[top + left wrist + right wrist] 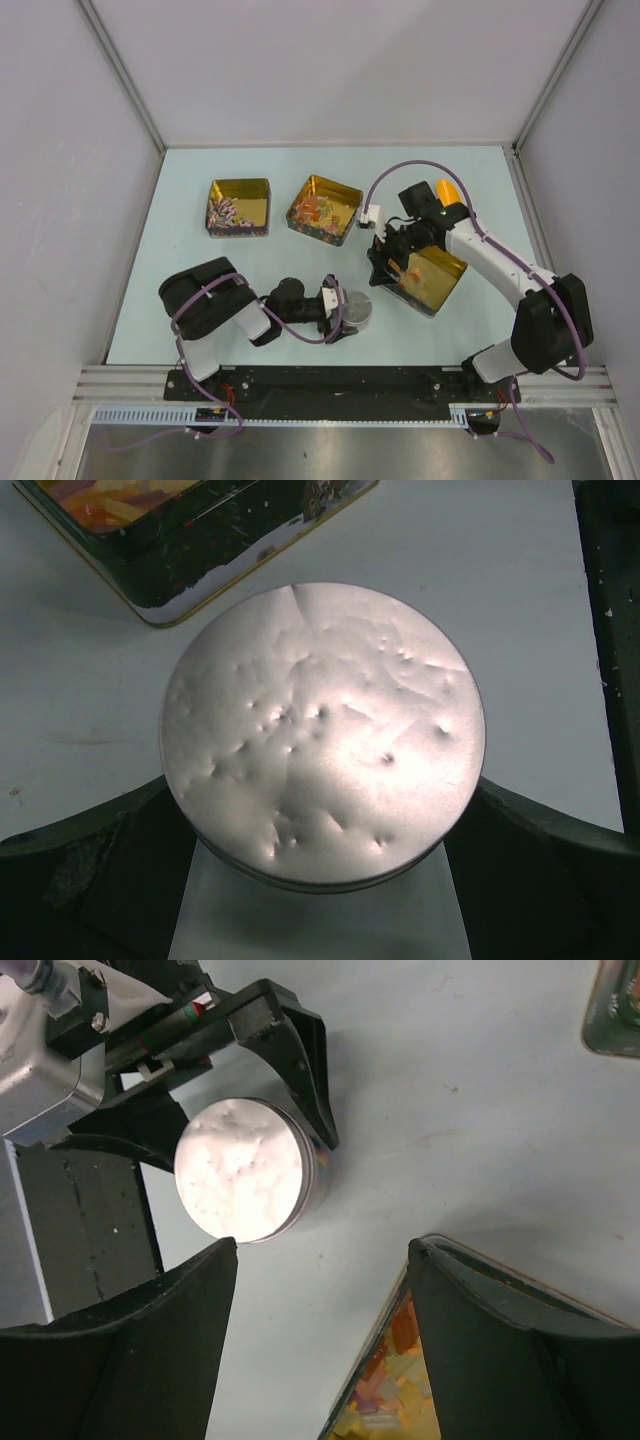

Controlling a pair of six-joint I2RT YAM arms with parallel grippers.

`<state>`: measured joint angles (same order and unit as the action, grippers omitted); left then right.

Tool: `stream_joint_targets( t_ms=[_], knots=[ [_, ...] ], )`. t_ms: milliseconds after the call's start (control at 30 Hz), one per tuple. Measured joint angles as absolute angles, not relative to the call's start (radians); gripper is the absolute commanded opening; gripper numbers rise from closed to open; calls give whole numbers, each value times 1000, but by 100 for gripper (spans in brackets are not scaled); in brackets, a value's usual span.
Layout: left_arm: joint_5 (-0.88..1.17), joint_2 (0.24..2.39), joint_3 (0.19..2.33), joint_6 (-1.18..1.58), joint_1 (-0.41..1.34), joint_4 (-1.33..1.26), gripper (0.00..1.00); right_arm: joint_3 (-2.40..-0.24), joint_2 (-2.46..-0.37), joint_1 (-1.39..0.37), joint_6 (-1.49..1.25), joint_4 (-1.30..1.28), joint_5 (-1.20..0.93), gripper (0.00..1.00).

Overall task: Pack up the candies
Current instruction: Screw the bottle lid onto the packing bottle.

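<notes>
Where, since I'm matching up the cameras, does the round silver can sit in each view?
Top external: the round silver can sits low centre, between the left pincer's open fingers.
Left wrist: the can fills the centre.
Right wrist: the can is upper left.
Shared landmark: the gold tin beside it, in all three.

Diffuse light from above fills the top view, leaving only soft shadows on the pale table [200, 260] and bright reflections inside the gold tins [252, 200]. In the left wrist view a broad glare sits on the dented top of the round silver can [325, 735], and the left gripper's fingers [90, 880] are dark and soft. In the right wrist view that top is blown out nearly white, and the right gripper's fingers [120, 1350] are blurred black shapes.
</notes>
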<state>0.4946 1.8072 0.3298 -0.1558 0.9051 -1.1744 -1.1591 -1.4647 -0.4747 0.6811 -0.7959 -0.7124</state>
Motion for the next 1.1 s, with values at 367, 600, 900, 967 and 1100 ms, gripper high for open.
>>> stream_joint_targets(
  t_ms=[367, 600, 900, 967, 1100],
  knots=[
    [470, 1815, 335, -157, 911, -1218, 82, -1159, -1622, -488, 632, -759, -812, 59],
    [461, 1823, 343, -157, 912, -1219, 86, -1159, -1647, -533, 618, -751, -813, 51],
    [451, 1827, 349, -156, 912, -1218, 90, -1159, -1667, -576, 601, -743, -766, 48],
    [450, 1827, 351, -156, 912, -1217, 90, -1159, -1673, -584, 598, -737, -752, 41],
    [448, 1827, 352, -156, 912, -1216, 92, -1159, -1682, -592, 594, -723, -719, 31]
  ],
)
